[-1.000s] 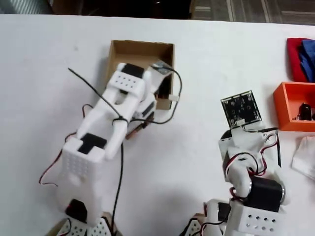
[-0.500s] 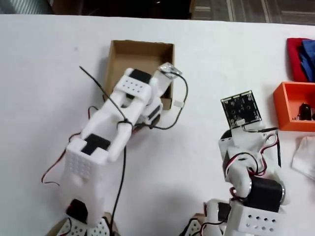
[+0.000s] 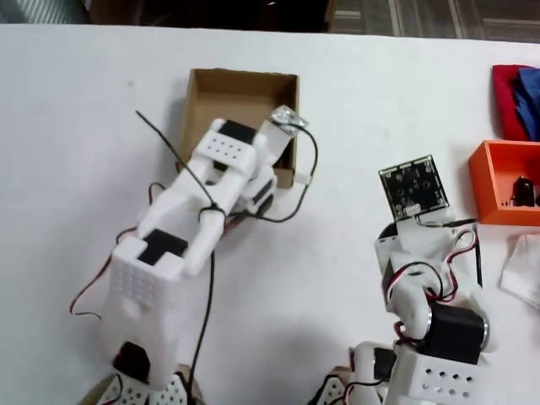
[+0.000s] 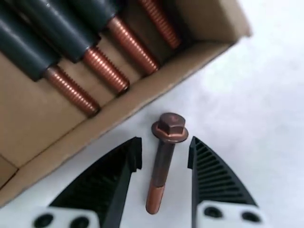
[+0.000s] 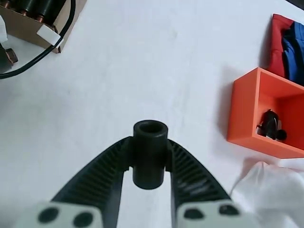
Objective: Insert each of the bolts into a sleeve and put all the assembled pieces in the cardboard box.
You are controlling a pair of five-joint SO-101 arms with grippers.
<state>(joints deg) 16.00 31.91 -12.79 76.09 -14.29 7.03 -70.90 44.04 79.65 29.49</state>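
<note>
My left gripper (image 4: 165,145) is spread open on either side of a bolt (image 4: 163,164) lying on the table (image 4: 266,95) just outside the cardboard box (image 4: 142,92); my right gripper (image 5: 149,145) clamps an upright black sleeve (image 5: 149,159).

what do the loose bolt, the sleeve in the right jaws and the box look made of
The bolt looks like metal, perhaps copper-plated steel, going by its reddish sheen. The sleeve is matte black, likely plastic or rubber; the dull surface leaves it open. The cardboard box is plain brown cardboard with a raw cut edge.
</note>
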